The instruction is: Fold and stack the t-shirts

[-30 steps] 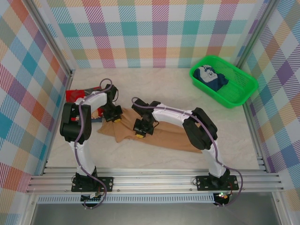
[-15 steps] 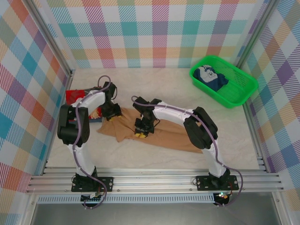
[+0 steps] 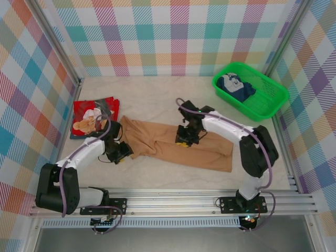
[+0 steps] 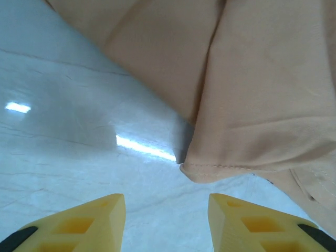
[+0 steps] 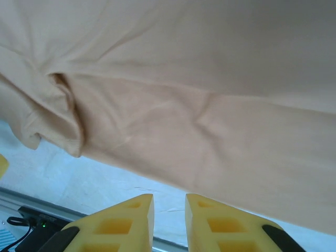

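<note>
The tan-brown t-shirt [image 3: 173,147] lies spread and creased across the middle of the table, plain side up. The red t-shirt [image 3: 93,115], with cartoon figures, lies folded at the left. My left gripper [image 3: 121,151] hovers low by the tan shirt's near-left edge. It is open [image 4: 167,202], with bare table between its yellow fingers [image 4: 100,215] and the shirt's hem [image 4: 210,170] just ahead. My right gripper [image 3: 184,140] hangs over the shirt's middle. Its jaws [image 5: 169,202] stand a narrow gap apart and hold nothing, and the tan cloth [image 5: 199,105] lies below.
A green mesh basket [image 3: 268,102] stands at the back right with dark blue and white cloth [image 3: 236,86] inside. Plaid walls close in the left, back and right. The metal frame rail [image 3: 173,197] runs along the near edge.
Both grippers opened and let go of the tan shirt. The left arm swung toward the near left, uncovering the red shirt. The right arm moved right, and the tan shirt lies further right and flatter.
</note>
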